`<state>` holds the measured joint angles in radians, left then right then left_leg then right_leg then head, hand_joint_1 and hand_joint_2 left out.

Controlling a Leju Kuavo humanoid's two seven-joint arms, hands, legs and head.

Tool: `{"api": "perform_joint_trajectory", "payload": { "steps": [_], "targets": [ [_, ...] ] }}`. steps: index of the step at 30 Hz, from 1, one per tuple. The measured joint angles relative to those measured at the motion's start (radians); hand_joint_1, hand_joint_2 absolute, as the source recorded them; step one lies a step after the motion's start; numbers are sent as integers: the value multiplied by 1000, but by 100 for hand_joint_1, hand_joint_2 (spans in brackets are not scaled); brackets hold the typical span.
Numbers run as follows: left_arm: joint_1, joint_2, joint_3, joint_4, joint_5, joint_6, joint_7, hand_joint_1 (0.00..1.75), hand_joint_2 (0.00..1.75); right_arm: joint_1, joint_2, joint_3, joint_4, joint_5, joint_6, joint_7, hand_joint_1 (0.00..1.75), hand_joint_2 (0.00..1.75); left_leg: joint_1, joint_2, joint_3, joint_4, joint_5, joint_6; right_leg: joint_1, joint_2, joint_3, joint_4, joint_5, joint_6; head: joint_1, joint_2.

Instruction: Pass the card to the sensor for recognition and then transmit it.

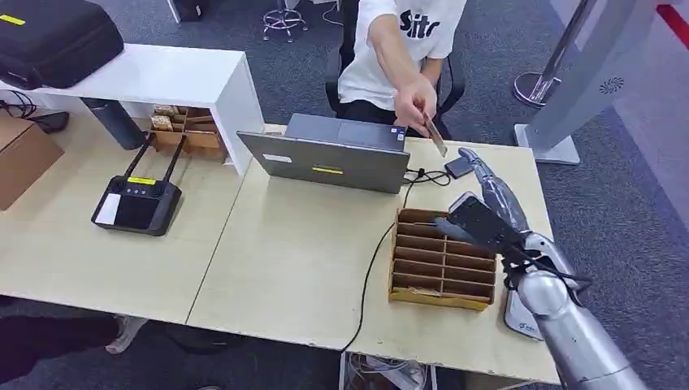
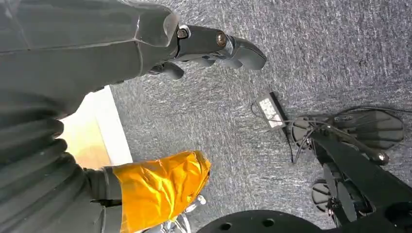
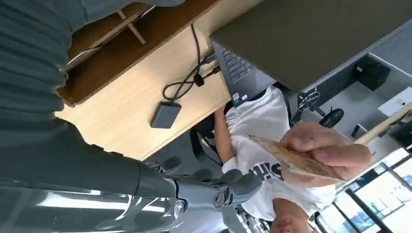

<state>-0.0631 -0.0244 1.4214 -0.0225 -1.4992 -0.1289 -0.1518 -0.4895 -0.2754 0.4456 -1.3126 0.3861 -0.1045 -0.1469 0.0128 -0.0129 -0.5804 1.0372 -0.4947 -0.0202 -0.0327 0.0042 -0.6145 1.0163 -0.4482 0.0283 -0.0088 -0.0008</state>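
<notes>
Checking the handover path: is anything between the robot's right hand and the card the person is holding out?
Nothing visible. The right hand reaches toward the card in the person's hand, with open air between them above the table.

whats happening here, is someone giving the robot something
A seated person's hand holds a card out over the desk toward the robot. The robot's right hand is stretched toward it beside the laptop, empty and not yet touching the card. The left hand hangs over the floor, holding nothing.
</notes>
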Motion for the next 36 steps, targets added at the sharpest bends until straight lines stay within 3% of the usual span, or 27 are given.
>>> {"api": "perform_joint_trajectory", "payload": {
  "steps": [13, 23, 24, 26, 27, 28, 30, 31, 36],
  "targets": [
    [-1, 0, -4, 0, 0, 0, 1, 0, 175, -11, 13, 18, 22, 2, -6, 0, 0, 175, 0, 0, 0, 0, 0, 0, 0, 0, 0, 0, 0, 0, 0, 0],
    [-9, 1, -30, 0, 0, 4, 6, 0, 175, -47, 98, -18, 17, -2, -212, -3, 0, 175, 0, 1, 1, 0, 0, 0, 0, 0, 0, 1, 0, 0, 0, 0],
    [-12, 1, -34, 0, 0, 6, 11, 0, 175, -58, 108, -20, 17, -3, -219, -2, 7, 175, 0, 0, 1, 0, 1, -1, 0, 0, 0, 1, 0, 0, 0, 0],
    [-15, 1, -42, 0, 0, 6, 20, 0, 175, -79, 127, -25, 19, -19, -219, -2, 68, 175, 0, 0, 1, 0, 1, -1, 0, 0, 0, 1, 0, 0, 0, 0],
    [-15, 1, -46, 0, 0, 6, 22, 0, 175, -89, 135, -25, 21, -27, -216, -2, 82, 175, 0, 1, 1, 0, 1, -1, 0, 1, 0, 1, 1, -1, 0, 0],
    [-16, 1, -49, 0, 0, 5, 23, 0, 175, -99, 143, -25, 24, -32, -216, -1, 134, 175, 0, 1, 1, 0, 1, -1, 0, 1, 0, 1, 1, -1, 0, 0],
    [-17, 0, -52, 0, 0, 4, 24, 0, 175, -117, 157, -26, 25, -40, -216, 1, 148, 175, 0, 0, 1, 0, 1, -1, 0, 0, 0, 1, 1, -1, 0, 0],
    [-18, 0, -53, 0, 0, 5, 25, 0, 175, -123, 162, -26, 25, -43, -216, 4, 171, 175, 0, 0, 1, 0, 1, -1, 0, 0, 0, 1, 1, -1, 0, 0],
    [-22, 0, -61, 0, 0, 6, 23, 0, 175, -130, 174, -28, 25, -51, -220, 7, 175, 175, 0, 0, 1, 0, 1, -1, 0, 0, 0, 1, 1, -1, 0, 0]
  ]
}}
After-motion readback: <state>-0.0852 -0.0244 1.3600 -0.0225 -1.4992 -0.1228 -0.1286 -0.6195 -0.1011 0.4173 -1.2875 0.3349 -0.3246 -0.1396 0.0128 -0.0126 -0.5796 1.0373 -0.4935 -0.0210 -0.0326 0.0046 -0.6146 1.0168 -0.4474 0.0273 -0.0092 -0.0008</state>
